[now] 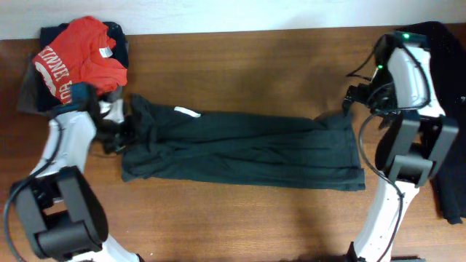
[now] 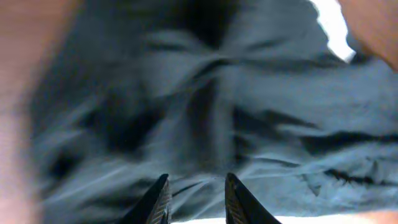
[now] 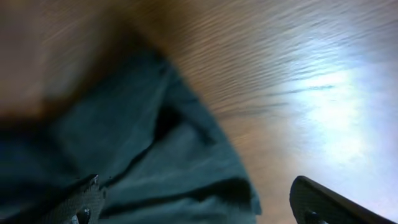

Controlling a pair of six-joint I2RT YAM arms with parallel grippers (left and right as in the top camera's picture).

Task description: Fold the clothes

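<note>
Spanning the brown wooden table (image 1: 240,65), the black T-shirt (image 1: 240,149) was lying unheld below the part-open left gripper (image 2: 198,199), the right gripper (image 3: 202,202) gaping open.

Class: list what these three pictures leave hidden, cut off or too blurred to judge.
- Overhead: the left gripper is blurred by its motion, and the blurred left wrist view cannot show the black T-shirt's creases clearly.
- Overhead: the red tee is crumpled, so its lettering is partly hidden.
- Overhead: a dark garment is cut by the right edge.
</note>
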